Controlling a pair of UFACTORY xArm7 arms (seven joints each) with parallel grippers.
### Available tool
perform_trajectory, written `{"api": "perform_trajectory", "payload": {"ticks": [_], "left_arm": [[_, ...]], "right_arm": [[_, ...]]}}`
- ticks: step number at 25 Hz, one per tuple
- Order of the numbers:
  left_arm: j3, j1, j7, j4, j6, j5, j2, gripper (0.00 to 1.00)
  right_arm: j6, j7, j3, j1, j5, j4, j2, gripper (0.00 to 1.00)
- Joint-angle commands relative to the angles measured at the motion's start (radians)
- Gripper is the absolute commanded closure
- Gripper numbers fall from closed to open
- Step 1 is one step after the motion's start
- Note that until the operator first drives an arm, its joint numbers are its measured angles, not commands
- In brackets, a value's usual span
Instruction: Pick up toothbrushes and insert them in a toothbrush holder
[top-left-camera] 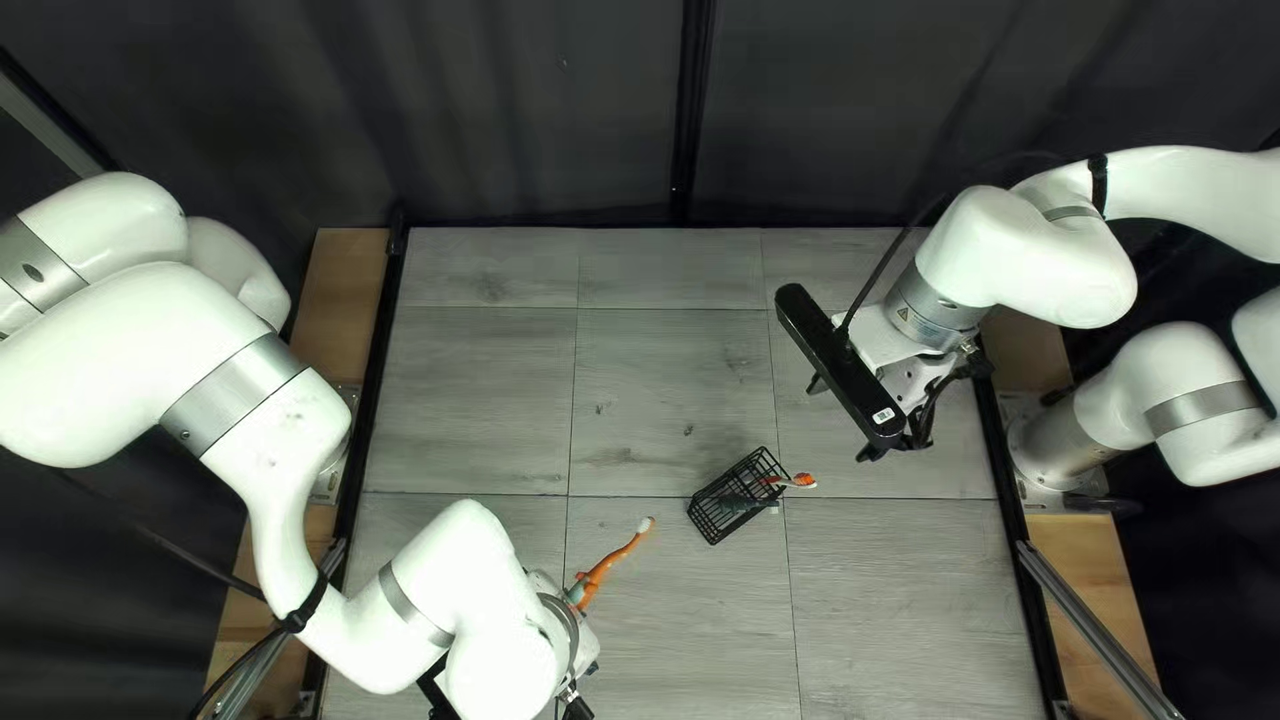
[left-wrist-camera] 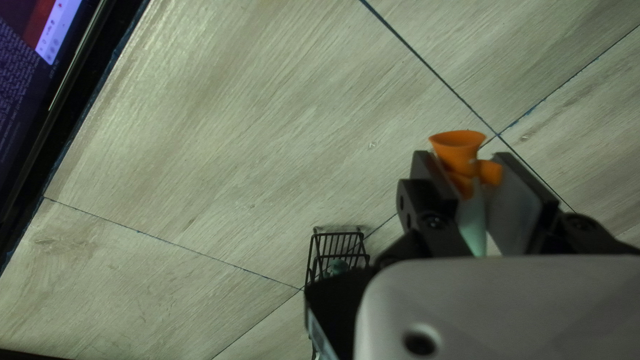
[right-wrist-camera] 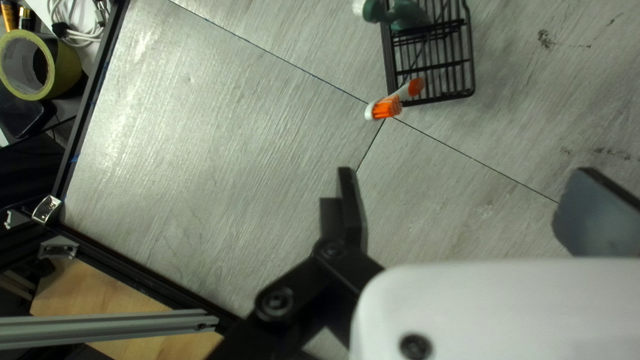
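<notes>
The left gripper [left-wrist-camera: 465,172] clasps an orange toothbrush [top-left-camera: 614,558] left to insert, while a green toothbrush [right-wrist-camera: 408,16] and an orange-and-white toothbrush [right-wrist-camera: 387,109] already sit in the wire holder [right-wrist-camera: 440,99] ahead of the wide-spread right gripper [right-wrist-camera: 465,173].

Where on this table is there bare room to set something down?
In the top left view, the table is bare at far left, between its left edge and the right gripper, and at near right, between the wire basket and the right edge. It's crowded around the basket and near the left gripper, holding an orange toothbrush.
</notes>
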Motion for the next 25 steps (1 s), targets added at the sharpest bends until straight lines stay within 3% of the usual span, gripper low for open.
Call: {"api": "perform_trajectory", "payload": {"ticks": [1,6,10,16,25], "left_arm": [[0.003,-0.047,-0.002,0.169,0.163,0.068,0.126,1.00],[0.008,-0.077,-0.009,0.250,0.280,0.096,0.190,1.00],[0.009,-0.077,-0.019,0.230,0.297,0.093,0.180,1.00],[0.013,-0.066,-0.054,0.152,0.294,0.077,0.128,1.00],[0.022,-0.066,-0.086,0.122,0.287,0.098,0.115,1.00]], "right_arm": [[-0.105,0.118,0.059,-0.034,-0.001,-0.063,-0.059,0.00],[-0.258,0.246,0.118,-0.060,0.011,-0.094,-0.039,0.00],[-0.361,0.281,0.131,-0.053,0.036,-0.096,0.012,0.00],[-0.469,0.213,0.094,0.017,0.122,0.009,0.210,0.00],[-0.583,0.044,0.026,0.096,0.267,0.052,0.321,0.00]]}}
